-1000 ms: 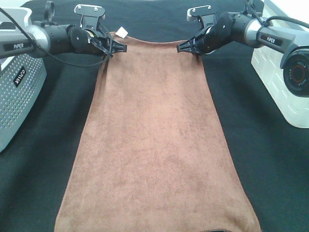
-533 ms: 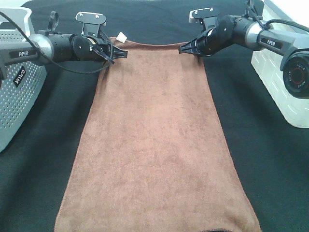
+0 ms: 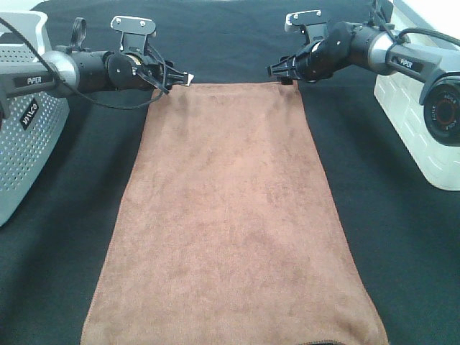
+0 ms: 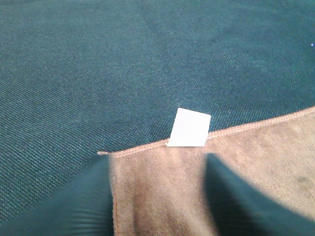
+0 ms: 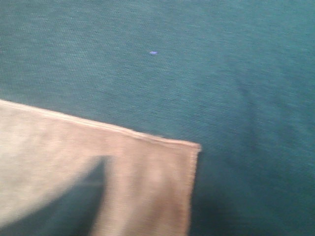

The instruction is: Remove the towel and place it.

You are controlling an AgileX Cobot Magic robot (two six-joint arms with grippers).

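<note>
The brown towel lies spread flat on the black table cover, reaching from the back to the front edge of the view. My left gripper hovers over its far left corner, beside the white tag. The left wrist view shows that gripper open, with the towel and tag lying free below the fingers. My right gripper hangs open over the far right corner. In the right wrist view one finger shows above the loose towel corner.
A grey perforated basket stands at the left edge under the left arm. A white container stands at the right edge beneath the right arm. Black cloth borders the towel on both sides.
Both grippers have opened and let go of the far corners. The towel's far edge has dropped and now lies flat on the cloth.
</note>
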